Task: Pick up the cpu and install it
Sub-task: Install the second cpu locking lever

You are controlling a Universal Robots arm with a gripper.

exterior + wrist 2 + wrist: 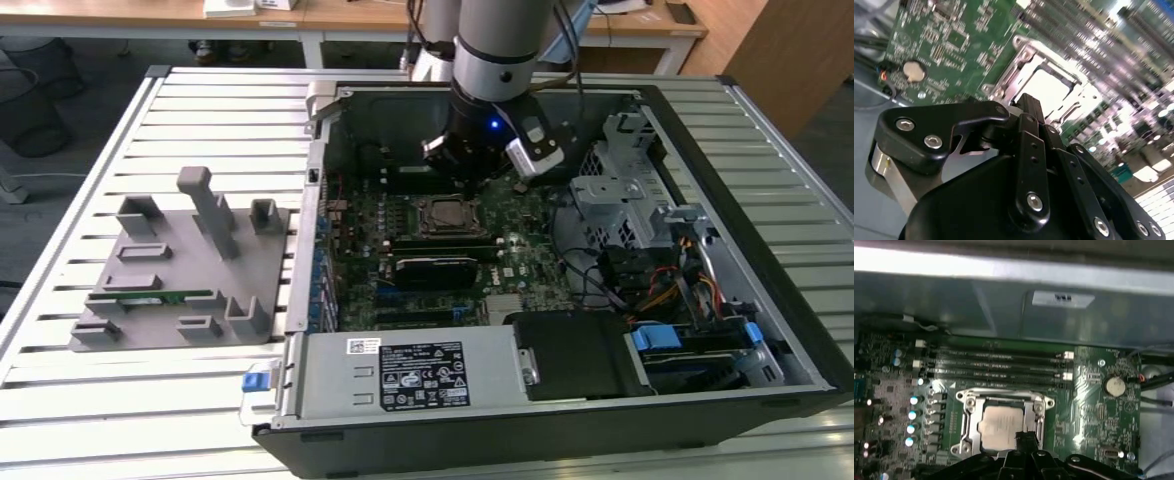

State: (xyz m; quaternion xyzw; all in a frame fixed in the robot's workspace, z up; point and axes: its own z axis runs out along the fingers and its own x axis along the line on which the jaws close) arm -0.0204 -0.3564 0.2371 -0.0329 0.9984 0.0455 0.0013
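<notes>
While your gripper (1026, 439) hovers, jaws closed, the cpu (1000, 426) lies flat, silvery and square, in its socket (1004, 422).

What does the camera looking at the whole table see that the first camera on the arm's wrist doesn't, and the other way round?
The exterior view takes in the slatted table, the grey holder with a green memory stick lying in it, the whole open computer case and the arm reaching into it.

The first wrist view gives a close look at the cpu lying in its metal socket, the memory slots and a round coin battery.

Both show the green circuit board, the socket and the gripper near it.
</notes>
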